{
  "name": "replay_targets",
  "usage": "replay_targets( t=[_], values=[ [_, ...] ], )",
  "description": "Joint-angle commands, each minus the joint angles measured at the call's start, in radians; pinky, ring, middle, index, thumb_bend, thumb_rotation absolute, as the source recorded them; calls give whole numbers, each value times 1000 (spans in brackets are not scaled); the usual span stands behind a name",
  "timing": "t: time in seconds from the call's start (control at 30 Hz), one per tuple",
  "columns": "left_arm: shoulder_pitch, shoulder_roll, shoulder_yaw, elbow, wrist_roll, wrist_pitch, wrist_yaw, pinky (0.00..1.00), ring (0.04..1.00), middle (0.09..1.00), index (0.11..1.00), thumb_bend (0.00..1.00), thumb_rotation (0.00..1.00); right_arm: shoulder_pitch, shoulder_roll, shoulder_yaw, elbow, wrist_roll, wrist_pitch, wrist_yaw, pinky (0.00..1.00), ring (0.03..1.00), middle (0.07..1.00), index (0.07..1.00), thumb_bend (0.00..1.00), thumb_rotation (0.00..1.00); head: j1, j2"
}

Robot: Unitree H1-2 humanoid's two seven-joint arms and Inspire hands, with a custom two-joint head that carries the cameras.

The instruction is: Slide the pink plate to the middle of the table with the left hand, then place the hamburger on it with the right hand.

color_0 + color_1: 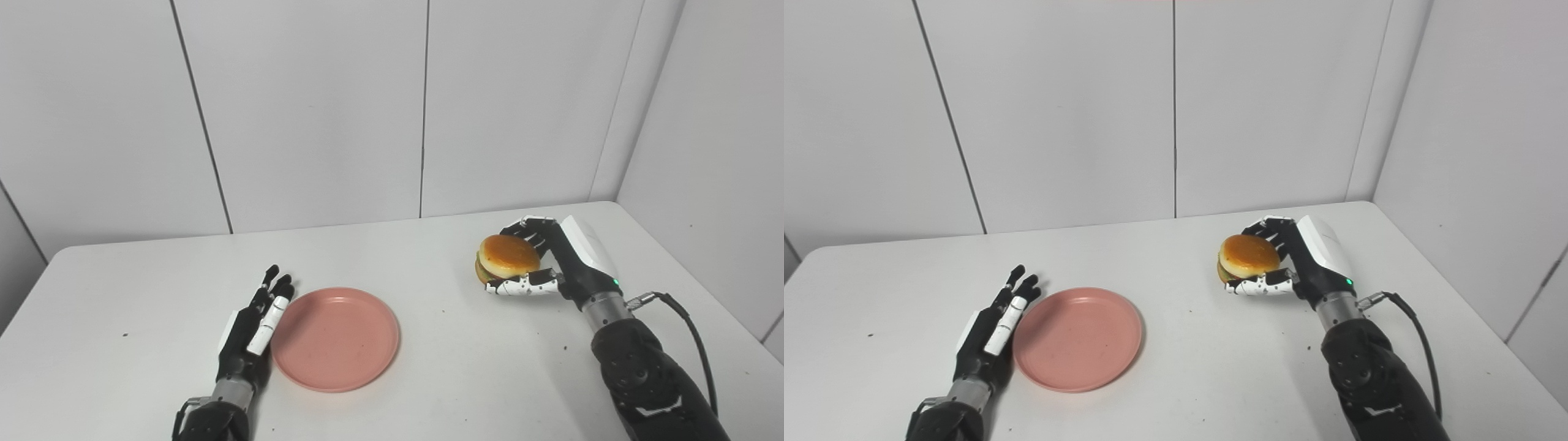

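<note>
The pink plate (pixel 335 337) lies flat on the white table (pixel 429 257), a little left of its middle. My left hand (pixel 254 324) rests on the table with fingers stretched out, its side against the plate's left rim; it holds nothing. The hamburger (pixel 506 258), with a golden bun, is at the right, wrapped by my right hand (pixel 542 263): fingers behind it, thumb across its front. I cannot tell whether the hamburger touches the table or hangs just above it.
White wall panels close off the back and the right side of the table. The table's right edge runs close to my right forearm (pixel 643 373), which carries a black cable. A few dark specks dot the tabletop.
</note>
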Motion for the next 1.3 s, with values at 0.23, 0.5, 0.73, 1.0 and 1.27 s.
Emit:
replay_targets(
  t=[0.23,0.5,0.73,1.0,1.27],
  values=[
    [2,-50,-25,-11,47,23,62,580,902,953,970,808,710,-105,48,71,15,2,-37,35,451,540,565,486,514,152,99,2],
    [6,-53,-34,-12,75,8,90,672,883,936,965,832,718,-152,122,127,90,-8,-75,23,366,440,495,486,514,149,150,1],
    [13,-51,-37,-27,75,17,92,670,888,931,960,838,709,-175,175,164,151,-20,-94,10,415,485,533,487,514,150,155,5],
    [18,-57,-36,-38,66,28,90,660,890,930,951,822,686,-174,215,195,180,-15,-109,18,418,486,532,487,514,154,152,9],
    [18,-57,-40,-36,71,26,89,691,890,930,953,830,699,-155,229,230,192,-34,-108,23,421,493,535,486,514,159,150,9]
  ],
)
